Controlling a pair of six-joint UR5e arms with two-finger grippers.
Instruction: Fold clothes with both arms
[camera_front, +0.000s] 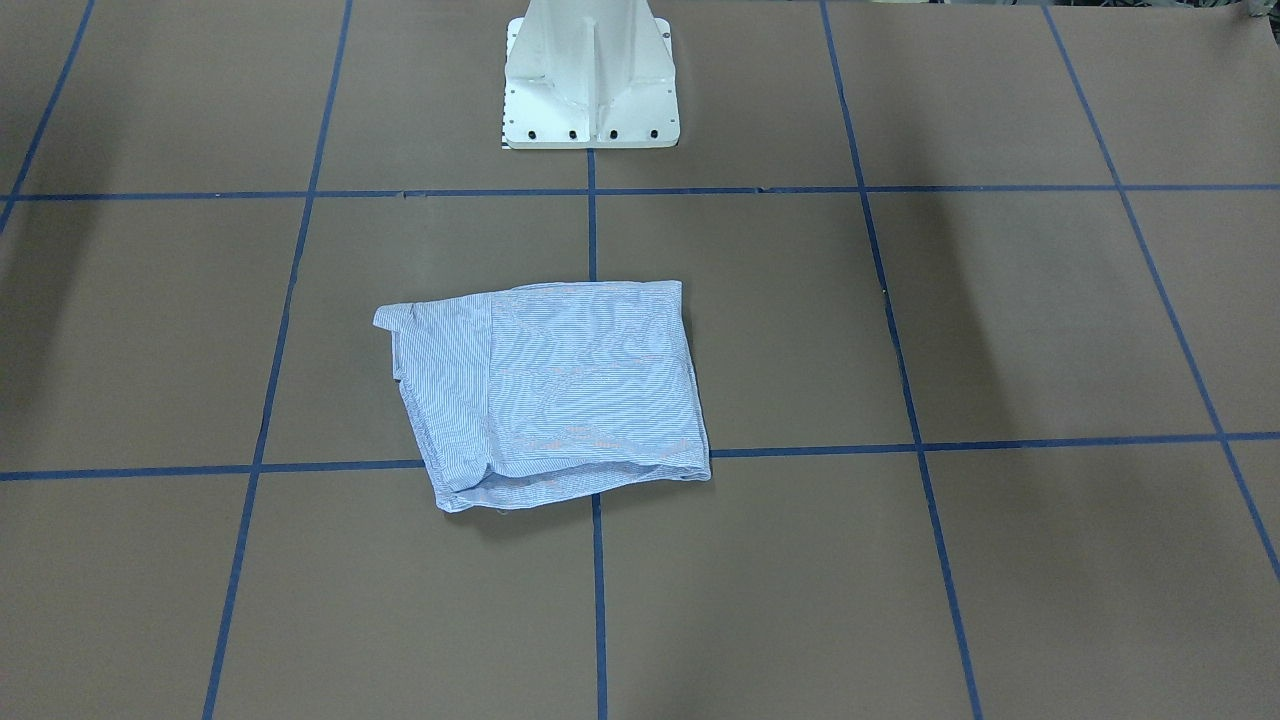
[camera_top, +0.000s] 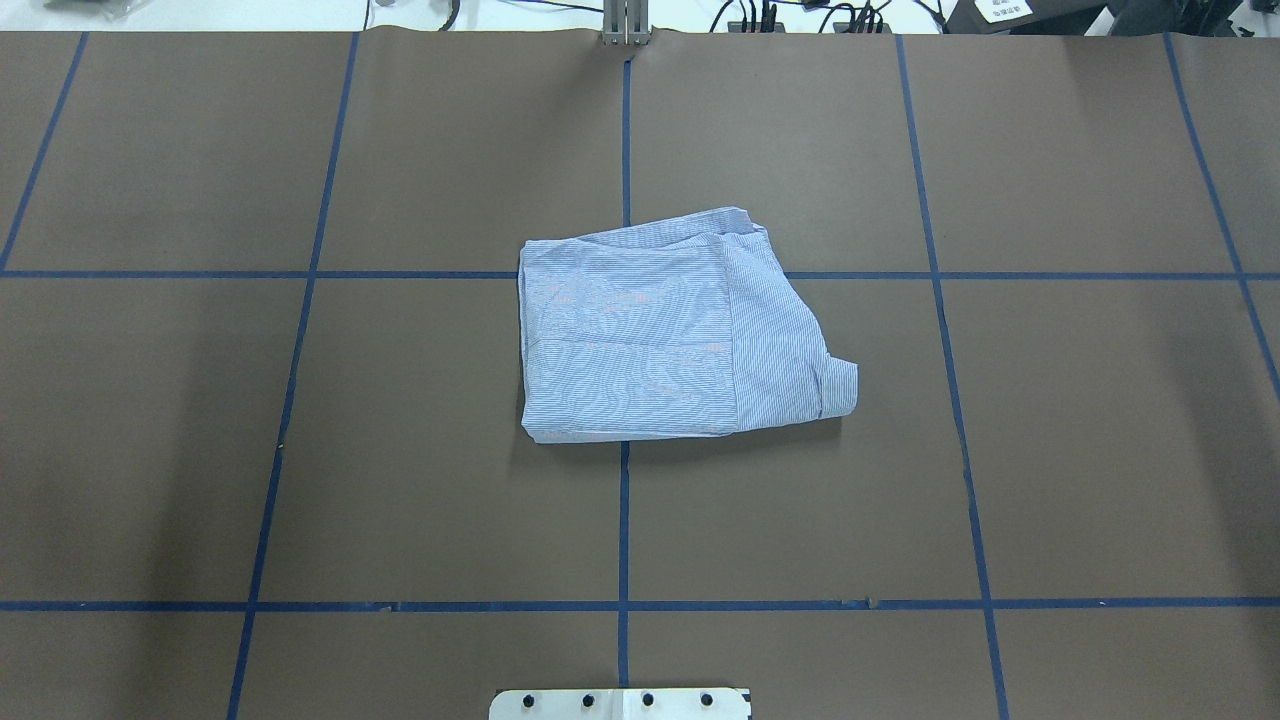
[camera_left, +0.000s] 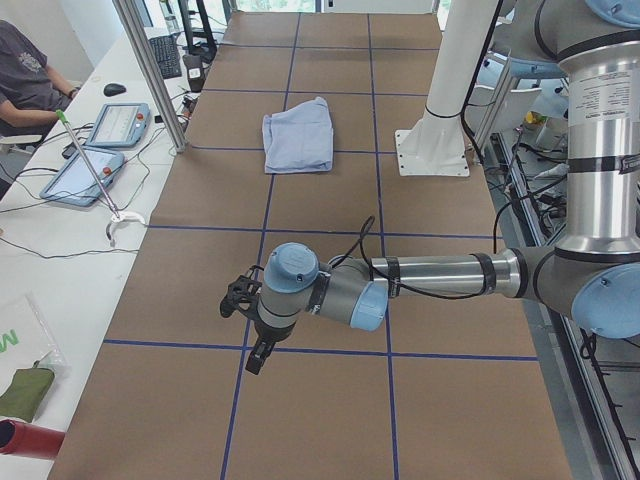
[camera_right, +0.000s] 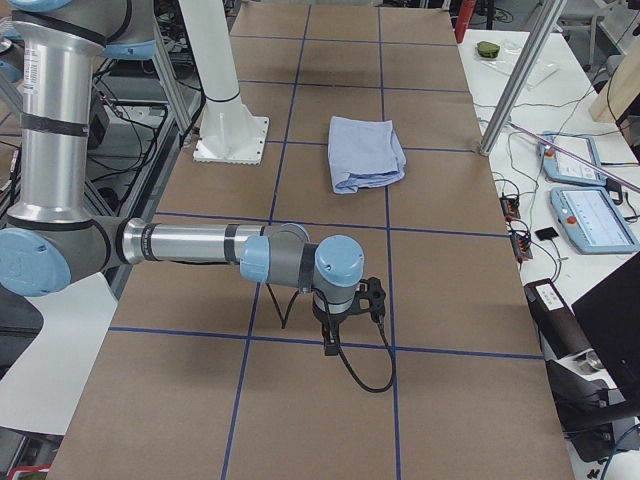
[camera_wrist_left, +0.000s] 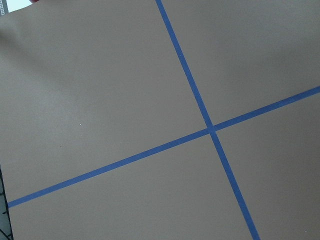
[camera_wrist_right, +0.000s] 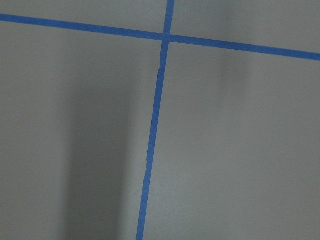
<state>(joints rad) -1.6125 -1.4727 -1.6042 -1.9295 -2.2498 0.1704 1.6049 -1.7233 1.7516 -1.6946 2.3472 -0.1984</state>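
Folded thin light-blue/white striped cloth shirt (camera_top: 670, 330) being seen lying flat near white pedestal base (camera_front: 590, 80). Black left gripper (camera_left: 246, 326), black right gripper (camera_right: 352, 318) being held far from base; apart or together can't be told tbh.

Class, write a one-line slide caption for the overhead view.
A folded striped shirt lies on the brown table, covering a crossing of blue tape lines.

We find the shirt (camera_top: 670, 330) at the middle of the table (camera_top: 300, 450), before the pedestal base (camera_front: 590, 80) and apart from it. The left gripper (camera_left: 248, 330) hangs over the table's left end, the right gripper (camera_right: 350, 315) over its right end, both well apart from the shirt
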